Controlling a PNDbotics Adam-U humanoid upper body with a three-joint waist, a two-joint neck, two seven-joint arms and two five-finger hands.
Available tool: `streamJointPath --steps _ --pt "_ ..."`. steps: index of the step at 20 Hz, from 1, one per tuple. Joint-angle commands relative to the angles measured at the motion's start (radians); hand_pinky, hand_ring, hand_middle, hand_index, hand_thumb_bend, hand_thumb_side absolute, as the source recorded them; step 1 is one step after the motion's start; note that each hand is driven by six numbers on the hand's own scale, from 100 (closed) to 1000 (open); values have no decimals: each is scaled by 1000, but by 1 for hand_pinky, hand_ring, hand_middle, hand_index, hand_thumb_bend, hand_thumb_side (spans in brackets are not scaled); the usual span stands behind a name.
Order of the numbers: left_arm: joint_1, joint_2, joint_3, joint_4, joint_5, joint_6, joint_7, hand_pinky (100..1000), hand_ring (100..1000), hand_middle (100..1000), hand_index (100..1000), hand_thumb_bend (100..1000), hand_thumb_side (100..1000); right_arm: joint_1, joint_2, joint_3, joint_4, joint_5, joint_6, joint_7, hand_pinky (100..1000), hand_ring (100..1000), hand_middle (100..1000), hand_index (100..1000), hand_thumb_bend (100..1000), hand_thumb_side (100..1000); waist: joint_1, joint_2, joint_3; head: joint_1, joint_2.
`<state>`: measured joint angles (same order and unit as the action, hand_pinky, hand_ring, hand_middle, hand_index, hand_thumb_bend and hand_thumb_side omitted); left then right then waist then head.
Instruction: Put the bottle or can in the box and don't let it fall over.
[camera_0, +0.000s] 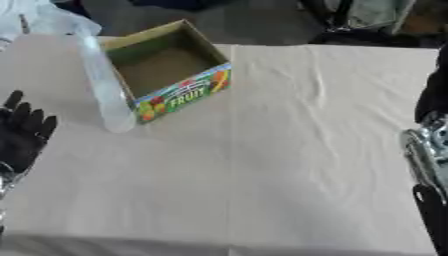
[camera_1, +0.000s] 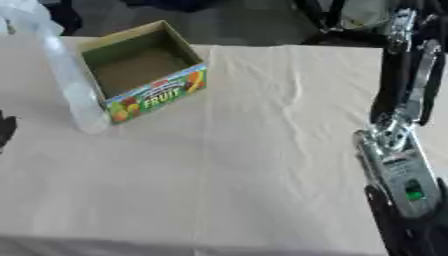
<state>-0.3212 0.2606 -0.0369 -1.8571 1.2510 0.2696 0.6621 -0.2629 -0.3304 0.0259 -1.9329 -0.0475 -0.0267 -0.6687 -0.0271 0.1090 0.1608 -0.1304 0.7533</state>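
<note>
An open cardboard box (camera_0: 179, 97) with fruit pictures and the word FRUIT on its front stands at the far left of the table, and nothing shows inside it. A clear plastic bottle (camera_0: 105, 90) stands close against the box's left wall, seemingly upright. My left hand (camera_0: 24, 135) is raised open at the left edge, fingers up, a short way left of the bottle and apart from it. My right hand (camera_1: 404, 95) is raised at the right edge with straight fingers, far from the box, above its silver forearm (camera_1: 398, 170).
A beige cloth covers the table (camera_0: 262, 165), with creases down its middle. A white crumpled thing (camera_0: 44, 20) lies at the far left corner by the bottle's top. Dark furniture stands beyond the table's far edge.
</note>
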Motion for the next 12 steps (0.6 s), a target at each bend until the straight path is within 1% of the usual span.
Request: streamJointPath --steps 1,8,12 --pt "-37 1 -9 16 28 15 -8 100 100 100 1000 541 1000 -11 -15 -3 -20 0 -4 -2 984 910 972 896 100 794 1 -4 -2 -25 -2" --pt "-102 5 -14 78 84 32 -41 100 100 100 1000 507 1000 -16 -11 -3 -23 2 -5 -4 986 911 973 896 100 798 -1 8 -8 -39 -15" --pt "-145 -6 -14 122 80 26 -53 100 100 100 1000 507 1000 -16 -9 -3 -23 1 -6 -7 987 912 974 897 100 801 -4 13 -11 -30 -23"
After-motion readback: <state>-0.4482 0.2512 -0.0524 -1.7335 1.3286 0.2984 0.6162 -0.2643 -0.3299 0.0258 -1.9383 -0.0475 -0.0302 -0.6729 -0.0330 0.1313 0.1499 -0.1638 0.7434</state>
